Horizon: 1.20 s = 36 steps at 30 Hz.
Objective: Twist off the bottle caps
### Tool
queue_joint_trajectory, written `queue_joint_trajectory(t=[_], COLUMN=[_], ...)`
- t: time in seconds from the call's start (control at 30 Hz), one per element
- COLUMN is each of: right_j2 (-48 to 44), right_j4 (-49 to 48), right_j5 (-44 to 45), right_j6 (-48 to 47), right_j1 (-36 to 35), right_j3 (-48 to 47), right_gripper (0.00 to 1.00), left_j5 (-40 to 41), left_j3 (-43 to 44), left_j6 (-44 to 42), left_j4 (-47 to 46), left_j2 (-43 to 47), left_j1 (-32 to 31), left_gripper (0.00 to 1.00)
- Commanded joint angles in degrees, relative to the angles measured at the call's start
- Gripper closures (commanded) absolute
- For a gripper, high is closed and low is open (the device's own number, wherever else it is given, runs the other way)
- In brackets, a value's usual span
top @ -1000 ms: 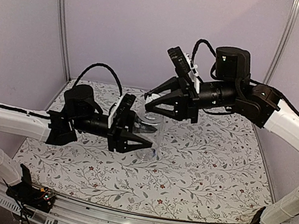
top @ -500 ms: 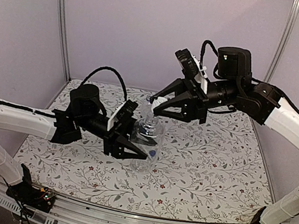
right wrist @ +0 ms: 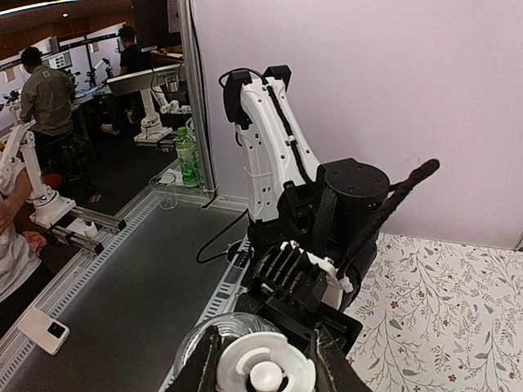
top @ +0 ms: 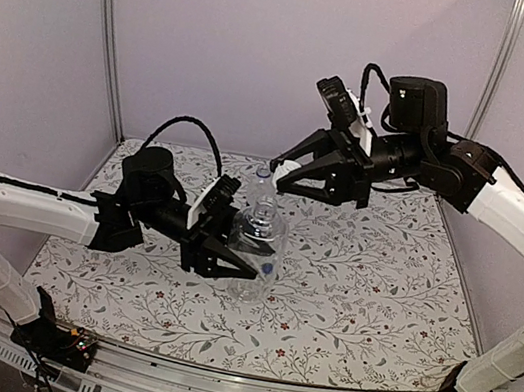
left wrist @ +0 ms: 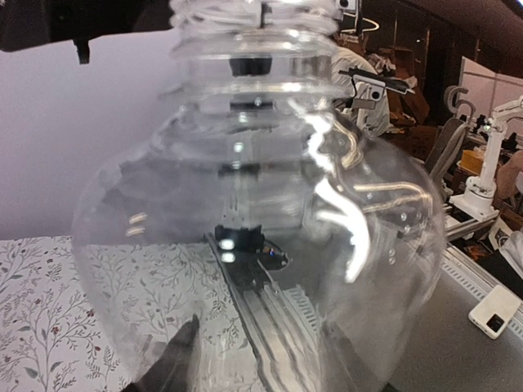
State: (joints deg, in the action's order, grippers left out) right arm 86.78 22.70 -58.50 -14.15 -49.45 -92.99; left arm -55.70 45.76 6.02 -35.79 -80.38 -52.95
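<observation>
The left tool [top: 242,255] pinches the clear bottle [top: 261,228] in the air above the counter [top: 378,288]. The right tool [top: 284,176] pinches the white cap [right wrist: 260,371] just beside the bottle's top.

Soft, even, cool light fills the overhead view, and shadows on the floral-printed worktop [top: 374,307] are faint. Seen from the left wrist, the clear, unlabelled plastic bottle [left wrist: 261,204] carries white glare streaks and warped reflections. From the right wrist the whitish round plastic cap [right wrist: 261,371] looks slightly soft; the room at left is dim.
</observation>
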Motion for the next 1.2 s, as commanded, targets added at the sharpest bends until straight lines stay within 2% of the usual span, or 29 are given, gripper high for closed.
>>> queue_joint_trajectory(t=[0.0,0.2,0.37,0.5,0.83,0.97,1.17], right_j2=[-1.4,-4.3,-6.9,-9.6,-14.4,-15.3,-12.4], right_j4=[0.1,-0.5,-0.2,-0.3,-6.2,-11.6,-18.6], right_j5=[2.1,17.4,35.7,47.4,50.3,49.6,52.6], right_j6=[1.4,4.8,13.4,16.9,14.9,14.8,18.0], right_j1=[0.8,2.1,3.4,3.4,3.4,3.4,3.4], right_j3=[-0.8,1.5,3.6,7.1,20.2,29.4,40.7], right_gripper=[0.88,0.86,0.85,0.85,0.86,0.86,0.87], left_j5=[0.8,10.8,30.9,40.9,43.5,43.7,43.9], left_j3=[0.6,0.2,0.3,-0.2,-0.2,0.0,0.0], left_j6=[0.0,-1.9,-2.5,-3.4,-3.5,-3.4,-3.4], left_j4=[-1.4,2.1,7.2,8.8,9.3,9.4,9.7], left_j2=[0.6,3.8,6.5,7.8,7.9,7.7,7.5], left_j1=[0.8,0.9,0.9,0.9,1.0,1.0,1.0], left_gripper=[0.55,0.53,0.54,0.54,0.51,0.5,0.5])
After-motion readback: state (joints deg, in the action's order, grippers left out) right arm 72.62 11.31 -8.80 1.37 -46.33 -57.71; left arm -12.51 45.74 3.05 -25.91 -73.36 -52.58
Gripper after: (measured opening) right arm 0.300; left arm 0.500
